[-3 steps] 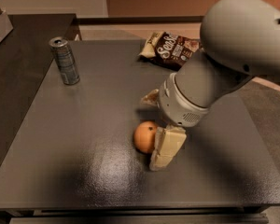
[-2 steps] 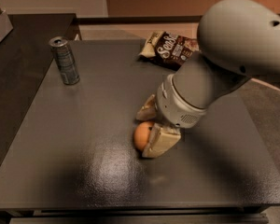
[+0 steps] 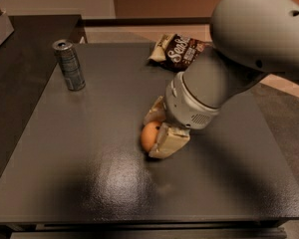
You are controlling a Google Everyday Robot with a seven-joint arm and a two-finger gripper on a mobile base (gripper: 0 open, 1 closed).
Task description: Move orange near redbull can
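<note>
The orange (image 3: 149, 136) is held in my gripper over the dark table (image 3: 89, 158) near its middle. My gripper (image 3: 158, 129) reaches down over it from the right, with one cream finger (image 3: 168, 142) in front of the fruit and the other (image 3: 154, 112) behind it; the jaws stand around the orange. The redbull can (image 3: 69, 65), slim and silvery-grey, stands upright at the table's far left, well apart from the orange and the gripper.
A brown snack bag (image 3: 179, 51) lies at the table's far edge, behind my arm. A second dark surface (image 3: 20, 49) adjoins on the left. The table's front edge runs along the bottom of the view.
My gripper has stayed around the orange, and its fingers have closed in on both sides of it. The can and the bag have not moved.
</note>
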